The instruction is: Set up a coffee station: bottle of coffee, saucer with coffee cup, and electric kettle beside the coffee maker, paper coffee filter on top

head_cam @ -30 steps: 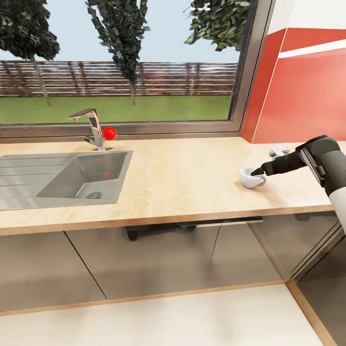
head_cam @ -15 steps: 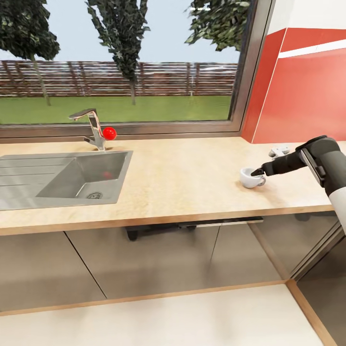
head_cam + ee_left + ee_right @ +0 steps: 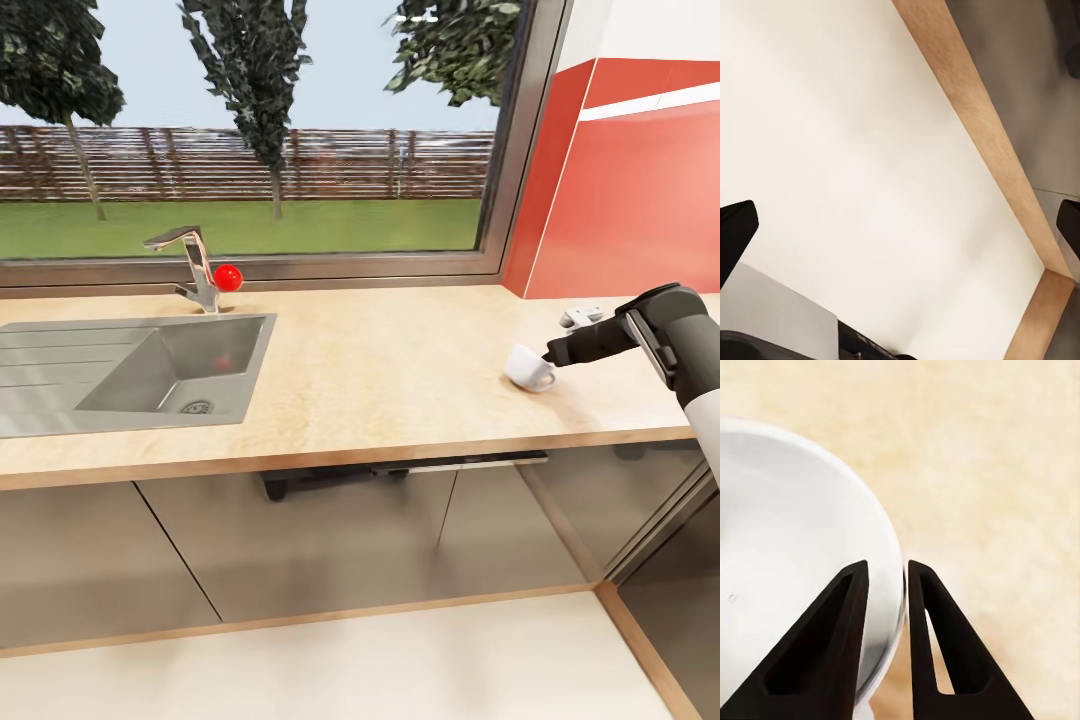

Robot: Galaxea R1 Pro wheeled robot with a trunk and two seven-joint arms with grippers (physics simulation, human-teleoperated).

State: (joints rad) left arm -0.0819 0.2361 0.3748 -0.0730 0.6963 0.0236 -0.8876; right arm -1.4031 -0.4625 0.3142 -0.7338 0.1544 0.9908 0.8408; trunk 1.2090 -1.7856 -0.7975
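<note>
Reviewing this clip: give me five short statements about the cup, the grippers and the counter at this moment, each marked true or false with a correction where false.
1. The right gripper pinches the rim of the coffee cup. True.
2. The coffee cup stands upright on a saucer. False: it is tilted, with no saucer under it, over the bare kitchen countertop.
3. The left gripper holds the kettle. False: it is open and holds nothing, over a pale floor.
4. A red ball lies behind the faucet by the window. True.
5. The sink lies at the robot's right, beside the cup. False: it is toward the left, well apart from the cup.
</note>
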